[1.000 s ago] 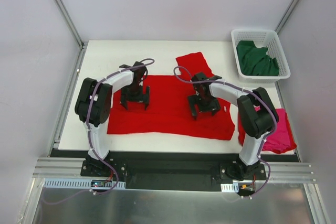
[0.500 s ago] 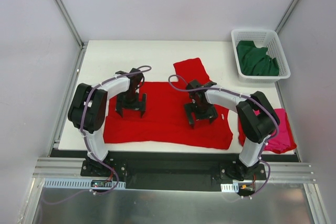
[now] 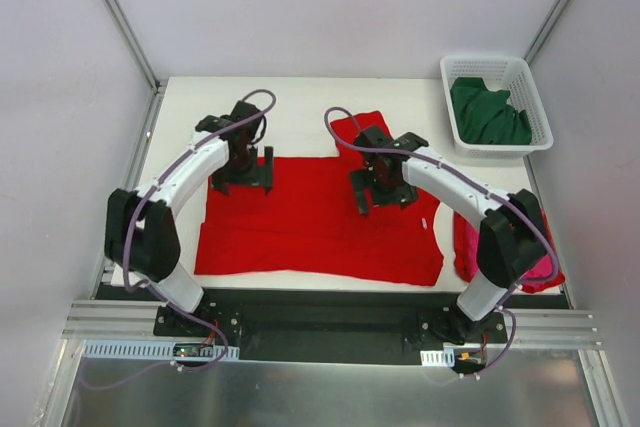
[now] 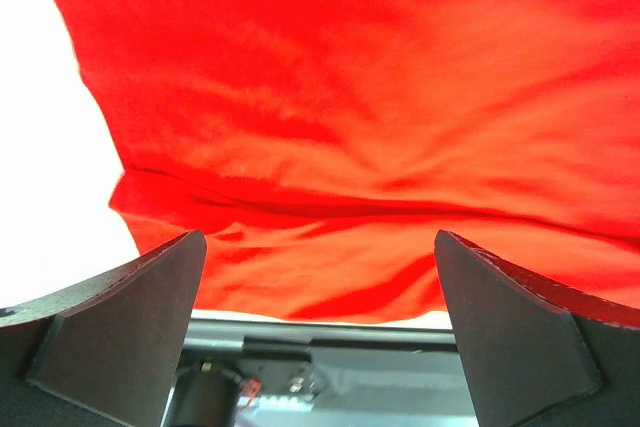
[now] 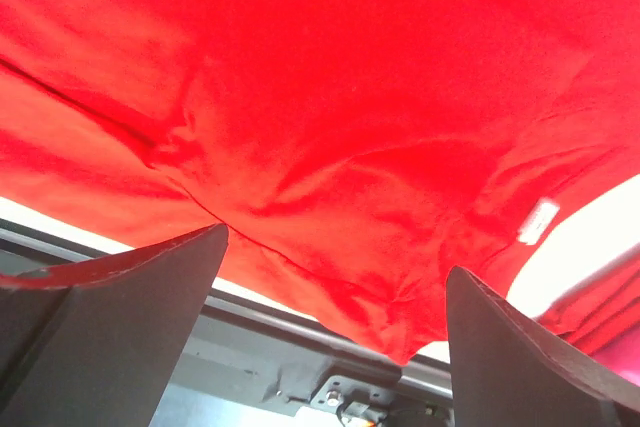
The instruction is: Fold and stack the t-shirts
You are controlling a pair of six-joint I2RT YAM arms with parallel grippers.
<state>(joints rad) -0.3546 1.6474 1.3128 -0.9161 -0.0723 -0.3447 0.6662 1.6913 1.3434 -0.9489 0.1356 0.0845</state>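
– Across the bench (image 3: 190,112) lies the red t-shirt (image 3: 320,227), spread flat. Why are both arms over its far edge?
– Left fingers (image 4: 115,332) and right fingers (image 5: 530,357) gape wide, empty, probably poised to pinch that edge and fold it nearward.

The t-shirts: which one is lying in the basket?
The dark green t-shirt, bunched inside the white basket. The red t-shirt lies spread on the table; the pink t-shirt lies at its right edge.
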